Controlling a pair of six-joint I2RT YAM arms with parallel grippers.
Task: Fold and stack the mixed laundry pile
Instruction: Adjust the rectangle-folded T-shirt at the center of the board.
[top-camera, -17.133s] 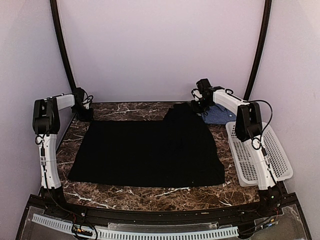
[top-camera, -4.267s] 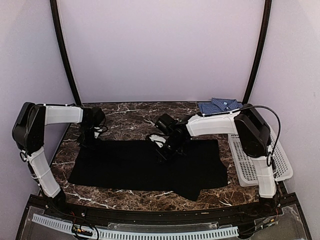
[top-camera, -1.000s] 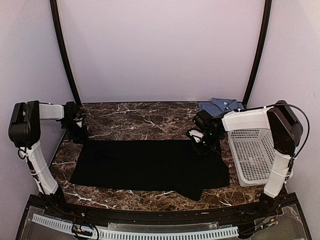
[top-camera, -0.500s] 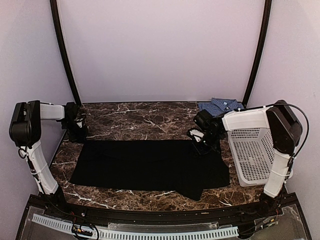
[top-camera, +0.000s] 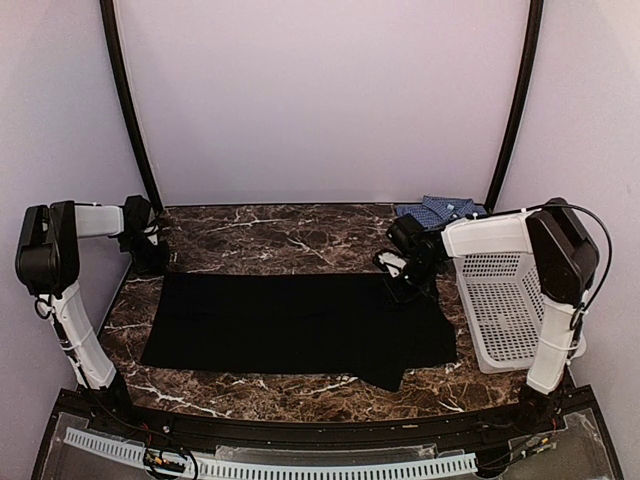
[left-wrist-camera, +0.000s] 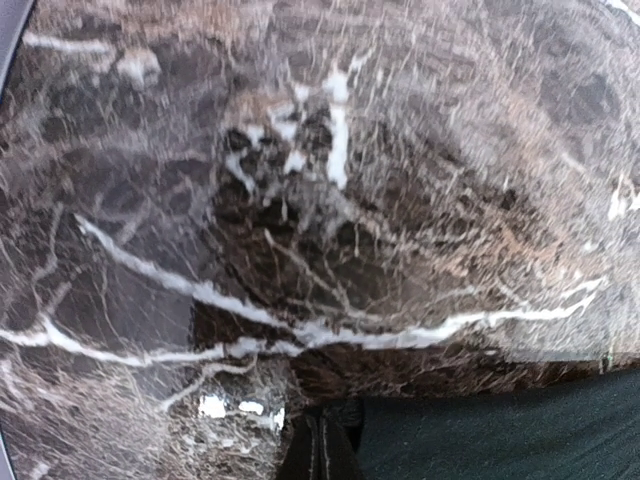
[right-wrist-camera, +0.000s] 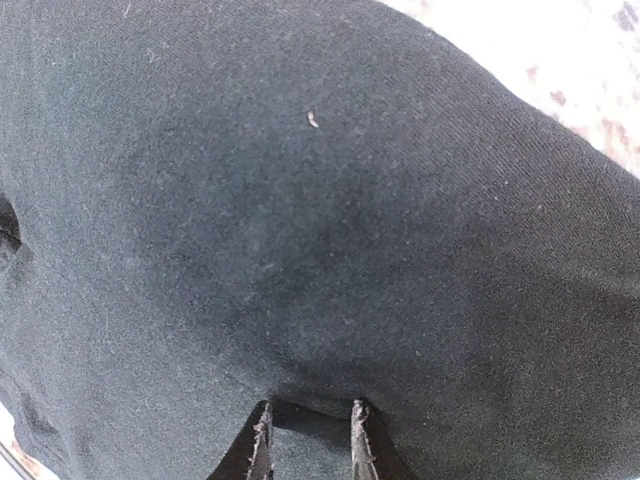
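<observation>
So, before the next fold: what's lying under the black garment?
Only the marble table shows around the black garment; anything beneath the cloth is covered from view.

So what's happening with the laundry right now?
Both arms are at the black garment, spread as a wide strip on the table. The right gripper is partly open at its far right corner; the left gripper is shut at the far left corner, hold unclear. The folded shirt lies at the back right.
</observation>
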